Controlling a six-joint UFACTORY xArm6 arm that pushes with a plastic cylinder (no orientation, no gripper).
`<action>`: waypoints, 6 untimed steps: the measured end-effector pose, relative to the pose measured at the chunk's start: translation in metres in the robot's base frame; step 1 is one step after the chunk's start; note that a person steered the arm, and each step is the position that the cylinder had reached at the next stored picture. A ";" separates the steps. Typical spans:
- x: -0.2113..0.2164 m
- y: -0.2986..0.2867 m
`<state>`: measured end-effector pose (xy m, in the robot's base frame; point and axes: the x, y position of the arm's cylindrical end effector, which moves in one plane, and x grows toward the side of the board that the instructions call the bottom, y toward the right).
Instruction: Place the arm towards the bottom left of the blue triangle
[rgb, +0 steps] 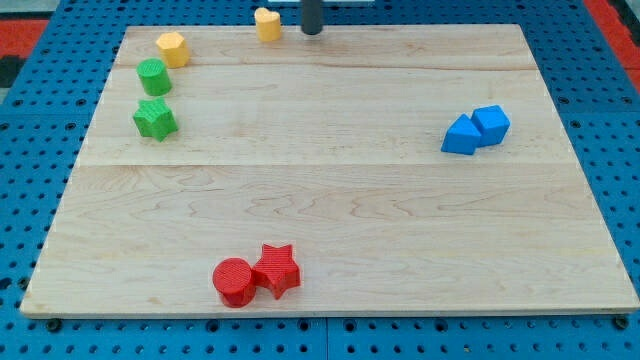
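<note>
No fingers here, just my tip (312, 31) — well up-left of the blue triangle (460, 136). Looks light, rigid, slidey — no touching needed.

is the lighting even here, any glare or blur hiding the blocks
Camera view: soft, even light on the wooden board, no glare; blue triangle, red star and green star look sharp, casting only faint short shadows. My tip is dark and slightly soft at the view's top, right of a yellow block.
</note>
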<state>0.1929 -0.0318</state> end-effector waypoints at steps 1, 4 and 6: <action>0.000 -0.067; 0.006 -0.039; 0.179 0.033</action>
